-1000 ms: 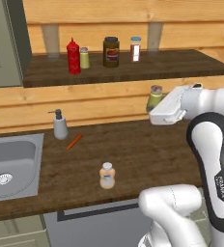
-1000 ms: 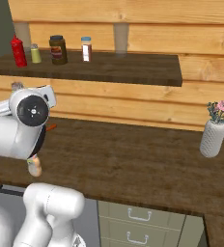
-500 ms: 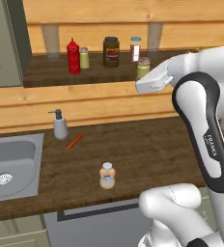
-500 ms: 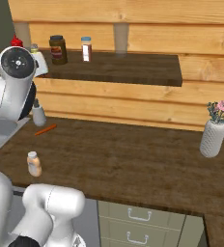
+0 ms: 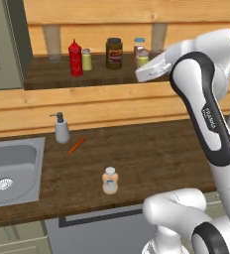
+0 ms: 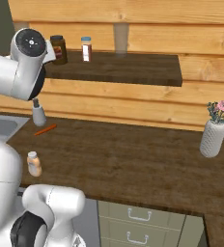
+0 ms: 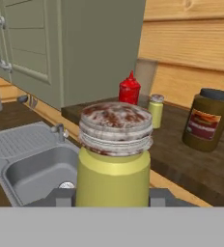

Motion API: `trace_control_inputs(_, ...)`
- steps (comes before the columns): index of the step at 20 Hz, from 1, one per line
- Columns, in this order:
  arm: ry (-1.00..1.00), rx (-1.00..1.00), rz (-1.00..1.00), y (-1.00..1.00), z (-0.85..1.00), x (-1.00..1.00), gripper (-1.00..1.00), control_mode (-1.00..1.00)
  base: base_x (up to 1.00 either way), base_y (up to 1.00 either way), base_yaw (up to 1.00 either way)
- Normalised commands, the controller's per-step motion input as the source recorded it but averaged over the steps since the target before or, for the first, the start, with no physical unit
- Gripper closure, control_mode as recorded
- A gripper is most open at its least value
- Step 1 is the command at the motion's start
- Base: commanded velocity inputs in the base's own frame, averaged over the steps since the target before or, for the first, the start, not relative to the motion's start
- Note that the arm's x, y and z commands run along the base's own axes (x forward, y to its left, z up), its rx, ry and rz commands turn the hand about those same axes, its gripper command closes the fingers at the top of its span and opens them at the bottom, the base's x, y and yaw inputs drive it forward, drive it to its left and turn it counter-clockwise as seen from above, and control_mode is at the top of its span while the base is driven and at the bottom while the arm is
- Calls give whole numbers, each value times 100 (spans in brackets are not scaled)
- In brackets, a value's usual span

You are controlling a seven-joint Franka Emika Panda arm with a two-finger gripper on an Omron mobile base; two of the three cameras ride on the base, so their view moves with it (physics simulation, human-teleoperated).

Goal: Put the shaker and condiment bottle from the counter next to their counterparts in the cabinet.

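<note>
Olive-yellow, the shaker (image 7: 113,161) is clamped in the tool (image 5: 143,63) at cabinet shelf (image 5: 52,79) height; placement beside the paler shaker (image 5: 86,60) is next. The condiment bottle (image 5: 109,180) is left on the counter (image 5: 151,149).

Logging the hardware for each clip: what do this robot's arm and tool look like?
The arm is glossy white with rounded, tube-like links and dark grey to black bands at the joints. One link has small white lettering along its side. A round black cap with small dots covers a joint in the right base view. The tool has dark grey fingers. No loose cables are visible.
</note>
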Motion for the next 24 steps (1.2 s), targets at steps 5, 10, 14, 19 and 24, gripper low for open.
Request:
trace_control_inputs(5, 0, 5, -5, 20, -3, 33, 100, -100, 0, 0, 0)
trace_control_inputs(10, 1, 1, -1, 3, -2, 42, 100, -100, 0, 0, 0)
trace_control_inputs(14, 0, 0, 0, 2, -16, 33, 100, -100, 0, 0, 0)
trace_control_inputs(19, 0, 0, -3, 23, -10, 26, 100, -100, 0, 0, 0)
trace_control_inputs(24, 0, 0, -6, 27, -7, 32, 100, -100, 0, 0, 0)
